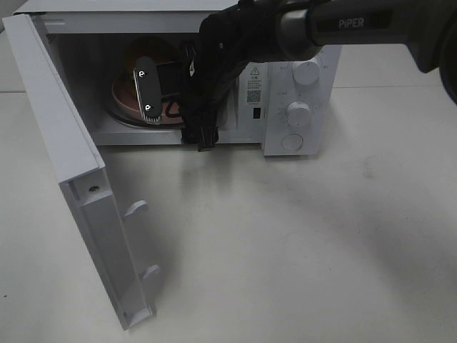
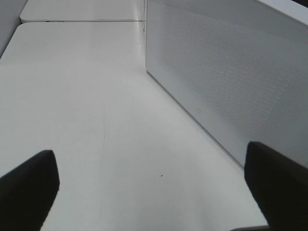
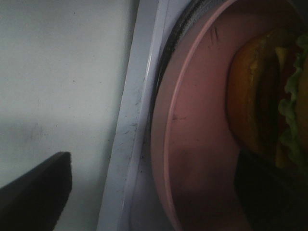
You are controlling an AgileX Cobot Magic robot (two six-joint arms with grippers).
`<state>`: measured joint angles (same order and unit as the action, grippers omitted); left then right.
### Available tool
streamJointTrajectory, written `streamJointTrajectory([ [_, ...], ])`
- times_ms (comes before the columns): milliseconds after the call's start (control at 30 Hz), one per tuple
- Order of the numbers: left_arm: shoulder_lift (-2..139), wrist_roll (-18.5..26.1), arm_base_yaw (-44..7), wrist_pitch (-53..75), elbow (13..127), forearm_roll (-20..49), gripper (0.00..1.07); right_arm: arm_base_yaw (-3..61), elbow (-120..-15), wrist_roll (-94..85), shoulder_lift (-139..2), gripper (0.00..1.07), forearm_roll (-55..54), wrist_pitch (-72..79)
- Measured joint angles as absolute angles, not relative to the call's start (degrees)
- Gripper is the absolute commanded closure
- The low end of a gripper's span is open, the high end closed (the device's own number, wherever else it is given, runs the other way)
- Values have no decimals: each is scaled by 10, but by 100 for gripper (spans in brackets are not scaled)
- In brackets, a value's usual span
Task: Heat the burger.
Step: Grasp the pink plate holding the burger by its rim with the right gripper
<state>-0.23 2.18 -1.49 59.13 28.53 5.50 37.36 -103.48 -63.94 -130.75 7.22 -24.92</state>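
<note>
Burger (image 3: 262, 103) sits on its pink plate (image 3: 192, 144) inside the microwave (image 1: 296, 107), both your grippers spread wide and empty, so withdraw the right gripper (image 1: 168, 93) and swing the door (image 1: 64, 150) shut.

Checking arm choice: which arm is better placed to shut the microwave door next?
Probably left: its open gripper hovers free beside the microwave, on the door side. The right gripper is inside by the burger.
</note>
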Motion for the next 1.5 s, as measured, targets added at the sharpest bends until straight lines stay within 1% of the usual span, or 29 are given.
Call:
streamJointTrajectory([
  [600, -2, 22, -15, 591, 285, 55, 7, 374, -1172, -616, -1385, 23, 75, -297],
  [767, -2, 22, -15, 591, 285, 55, 7, 374, -1191, -616, -1397, 27, 74, -304],
  [800, -2, 22, -15, 591, 285, 55, 7, 374, -1199, -616, -1403, 30, 74, -310],
  [833, -2, 22, -15, 591, 285, 55, 7, 374, -1199, -616, -1403, 30, 74, -310],
  [867, -2, 22, -15, 591, 285, 55, 7, 374, -1204, -616, -1410, 34, 74, -312],
  [933, -2, 22, -15, 591, 285, 55, 7, 374, -1204, -616, -1413, 35, 73, -313],
  [967, -2, 22, -15, 591, 285, 55, 7, 374, -1205, -615, -1419, 41, 72, -313],
  [1000, -2, 22, -15, 591, 285, 55, 7, 374, -1205, -615, -1419, 41, 72, -313],
  [1033, -2, 22, -15, 591, 285, 55, 7, 374, -1205, -615, -1422, 44, 65, -314],
  [1067, -2, 22, -15, 591, 285, 55, 7, 374, -1205, -615, -1423, 56, 64, -314],
  [1100, -2, 22, -15, 591, 285, 55, 7, 374, -1205, -615, -1423, 56, 64, -314],
  [1133, -2, 22, -15, 591, 285, 55, 7, 374, -1205, -615, -1423, 73, 61, -315],
  [1167, -2, 22, -15, 591, 285, 55, 7, 374, -1205, -615, -1423, 82, 58, -321],
  [1200, -2, 22, -15, 591, 285, 55, 7, 374, -1205, -615, -1423, 82, 58, -321],
  [1233, -2, 22, -15, 591, 285, 55, 7, 374, -1205, -615, -1423, 99, 54, -335],
  [1267, -2, 22, -15, 591, 285, 55, 7, 375, -1206, -615, -1423, 107, 50, -332],
  [1500, -2, 22, -15, 591, 285, 55, 7, 378, -1206, -617, -1422, 107, 52, -332],
])
